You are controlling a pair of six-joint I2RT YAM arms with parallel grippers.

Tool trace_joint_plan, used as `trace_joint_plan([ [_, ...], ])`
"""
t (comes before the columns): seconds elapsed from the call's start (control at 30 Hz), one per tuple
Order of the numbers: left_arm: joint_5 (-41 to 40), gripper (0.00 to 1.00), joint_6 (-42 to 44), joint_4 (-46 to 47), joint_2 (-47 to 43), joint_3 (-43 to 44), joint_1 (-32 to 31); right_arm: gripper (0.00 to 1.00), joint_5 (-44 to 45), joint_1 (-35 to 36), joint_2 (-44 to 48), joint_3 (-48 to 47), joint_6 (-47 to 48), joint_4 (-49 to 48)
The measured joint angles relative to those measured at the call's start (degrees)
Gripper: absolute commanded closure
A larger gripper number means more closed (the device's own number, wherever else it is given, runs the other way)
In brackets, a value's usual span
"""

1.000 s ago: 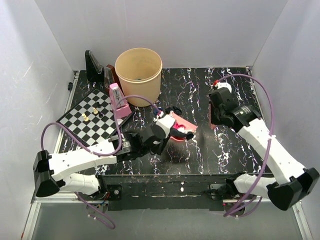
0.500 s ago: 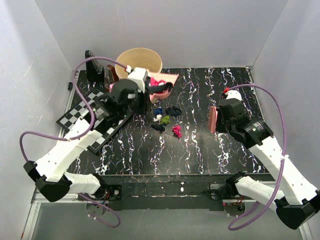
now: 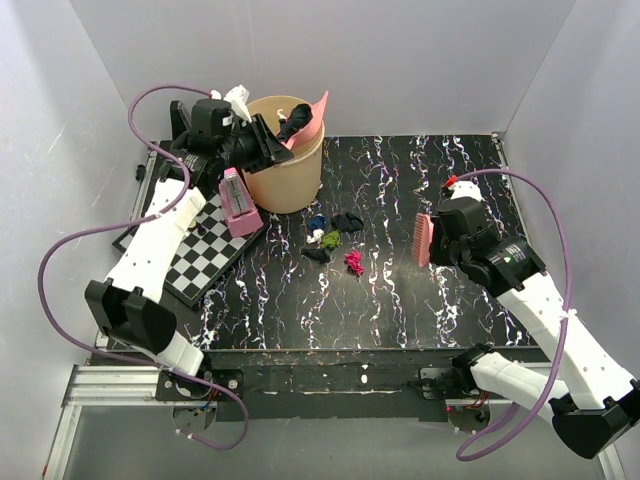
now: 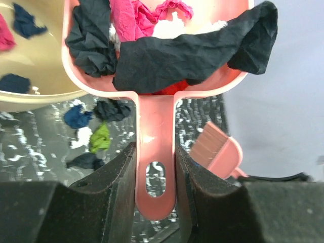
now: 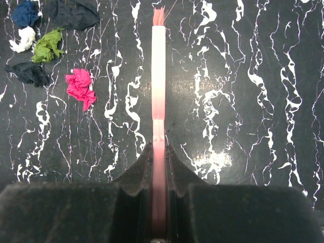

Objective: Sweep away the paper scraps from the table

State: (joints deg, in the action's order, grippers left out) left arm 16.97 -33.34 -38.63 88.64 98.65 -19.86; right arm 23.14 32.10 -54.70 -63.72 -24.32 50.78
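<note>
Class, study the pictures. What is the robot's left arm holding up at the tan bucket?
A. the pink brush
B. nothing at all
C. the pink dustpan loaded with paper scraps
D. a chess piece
C: the left gripper has its jaws shut on the handle of the pink dustpan, which carries paper scraps at the tan bucket. The right gripper holds the brush.

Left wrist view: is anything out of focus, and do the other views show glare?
Left wrist: the dustpan and its load are sharp, the paper scraps on the table behind are soft, the left gripper nearly black. Right wrist: table veins crisp, with a faint sheen right of the brush. Top external: evenly lit, soft shadows, no harsh glare.
</note>
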Motion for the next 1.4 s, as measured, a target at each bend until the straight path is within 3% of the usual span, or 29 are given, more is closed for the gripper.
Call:
trace_joint_plan([
  [0.3, 17.5, 1.0, -25.8, 25.6, 0.7, -20.3, 10.0, 0.99, -1.0, 0.0, 0.4, 1.0, -0.2, 0.0],
  [0.57, 25.3, 1.0, -41.4, 42.9, 0.7, -25.2, 12.0, 0.99, -2.3, 0.0, 0.3, 1.0, -0.7, -0.2],
  [0.8, 27.5, 1.0, -48.3, 51.1, -0.2, -26.6, 12.5, 0.99, -3.0, 0.0, 0.2, 1.0, -1.0, -0.4],
  [1.07, 27.0, 1.0, -60.8, 65.3, -1.0, -34.4, 12.9, 0.99, -3.5, 0.0, 0.2, 1.0, -1.0, -0.5],
  [1.23, 26.8, 1.0, -72.2, 80.0, 4.6, -37.4, 13.0, 0.99, -4.2, 0.0, 0.2, 1.0, -1.0, -0.5],
  [1.4, 27.9, 1.0, -74.7, 82.6, 8.0, -36.2, 13.0, 0.99, -9.7, -0.2, 0.1, 1.0, 0.7, -1.2],
])
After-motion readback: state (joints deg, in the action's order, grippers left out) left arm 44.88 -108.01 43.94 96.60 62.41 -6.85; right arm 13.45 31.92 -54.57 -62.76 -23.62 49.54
